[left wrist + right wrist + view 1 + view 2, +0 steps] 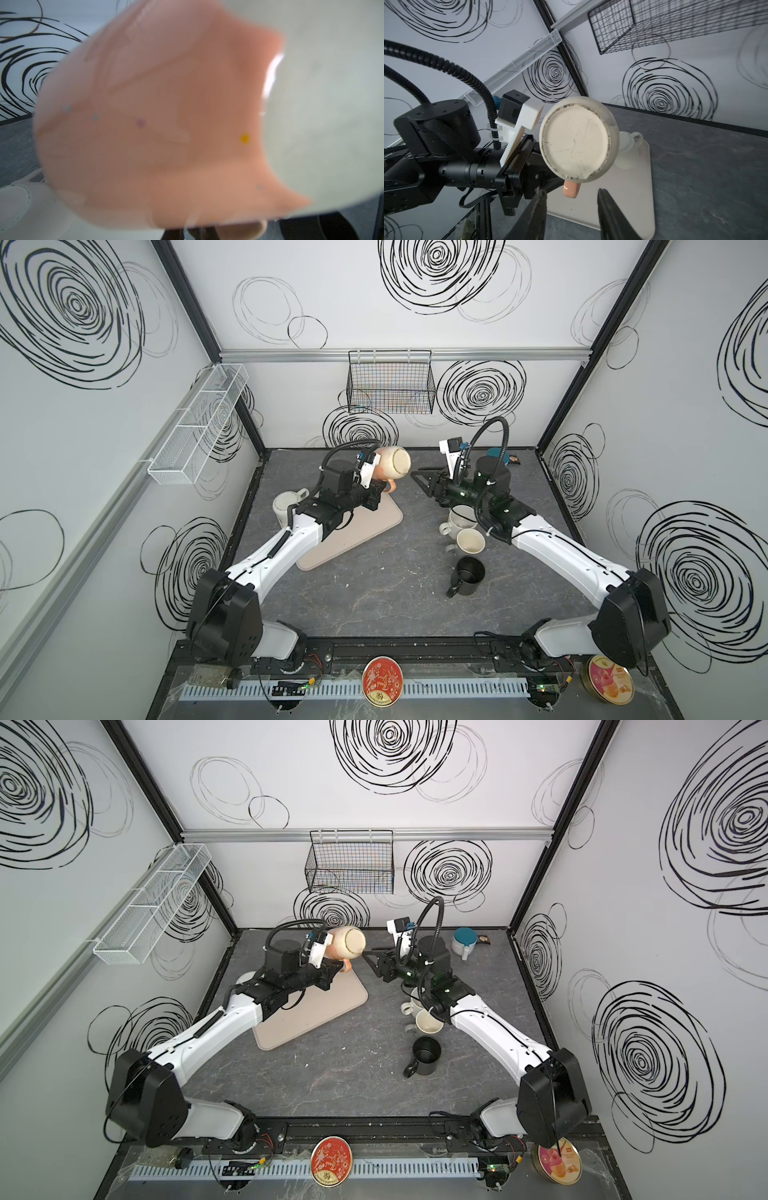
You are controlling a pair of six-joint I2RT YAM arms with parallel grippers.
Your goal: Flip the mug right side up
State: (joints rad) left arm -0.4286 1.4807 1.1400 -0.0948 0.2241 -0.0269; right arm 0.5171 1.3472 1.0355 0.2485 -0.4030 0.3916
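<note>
The mug [392,463] sits clamped sideways in my left gripper [374,489], upper middle of both top views, seemingly half turned; my right gripper [420,475] is part-open and empty.

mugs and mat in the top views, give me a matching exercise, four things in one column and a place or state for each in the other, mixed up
Things
1 pink and cream mug
2 black mug
3 teal-topped cup
4 beige mat

Places or states
a upright on the table, mouth open, nearest the front
b lifted off the table, tipped on its side
c lying flat on the table, left of centre
d at the back right, near the wall

Pairs: 1-b, 2-a, 3-d, 4-c
</note>
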